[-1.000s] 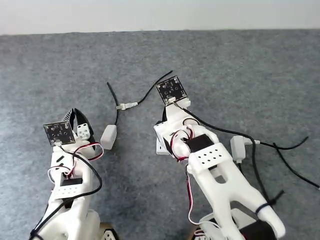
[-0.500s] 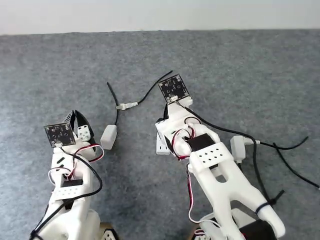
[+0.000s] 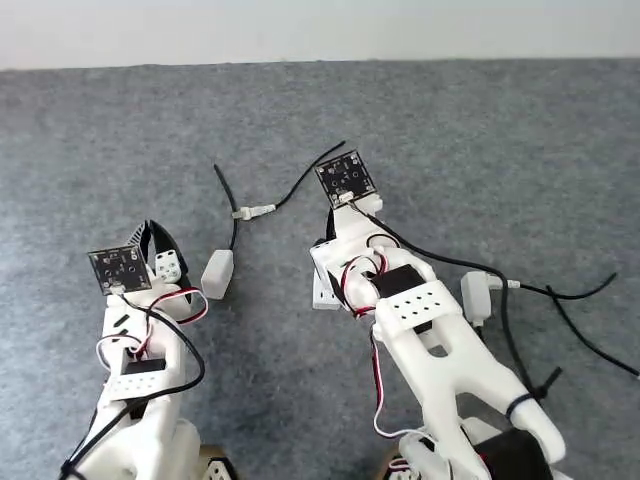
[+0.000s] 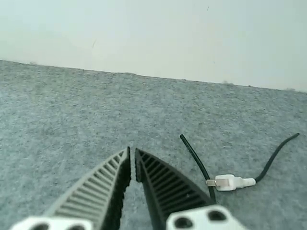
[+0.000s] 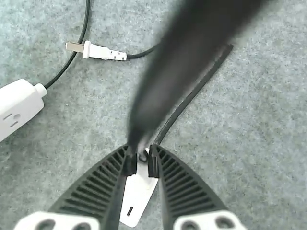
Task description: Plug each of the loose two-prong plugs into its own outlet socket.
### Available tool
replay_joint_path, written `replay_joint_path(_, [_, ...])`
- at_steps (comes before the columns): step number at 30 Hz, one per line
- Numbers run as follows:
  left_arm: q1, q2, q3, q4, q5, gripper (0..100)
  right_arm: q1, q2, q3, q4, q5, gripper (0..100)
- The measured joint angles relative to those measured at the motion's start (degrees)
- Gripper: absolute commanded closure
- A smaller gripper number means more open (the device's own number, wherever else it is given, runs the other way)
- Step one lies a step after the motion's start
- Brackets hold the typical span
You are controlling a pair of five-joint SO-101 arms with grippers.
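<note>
My right gripper is shut on a small plug with a thick black cord, held right over a white outlet socket on the carpet. The high view shows that socket beside the right arm. A loose white two-prong plug on a black cord lies between the arms and also appears as the plug and the plug. Another white socket lies near my left gripper. The left gripper is shut with nothing in it, and the plug is ahead of it.
A white plug-like block with black cords lies to the right of the right arm. Grey carpet covers the table up to a pale wall at the back.
The left gripper has stayed still. The right arm has shifted a little while staying shut over the socket.
</note>
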Motion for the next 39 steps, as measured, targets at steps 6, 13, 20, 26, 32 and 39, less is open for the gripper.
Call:
replay_joint_path(6, [0.0,0.0,0.0,0.0,0.0,99,0.0,0.0,0.0,0.4,0.0,99.0])
replay_joint_path(13, [0.0,0.0,0.0,0.0,0.0,99,-0.4,0.4,0.1,6.0,-0.1,99.0])
replay_joint_path(20, [0.0,0.0,0.0,0.0,0.0,99,-1.1,0.4,-0.2,6.4,-0.1,99.0])
replay_joint_path(26, [0.0,0.0,0.0,0.0,0.0,99,-1.8,2.9,-1.7,6.3,-0.1,96.9])
replay_joint_path(32, [0.0,0.0,0.0,0.0,0.0,99,-5.0,5.0,-3.2,10.1,4.0,79.7])
replay_joint_path(39, [0.0,0.0,0.0,0.0,0.0,99,-8.8,4.5,-3.8,12.5,4.0,78.9])
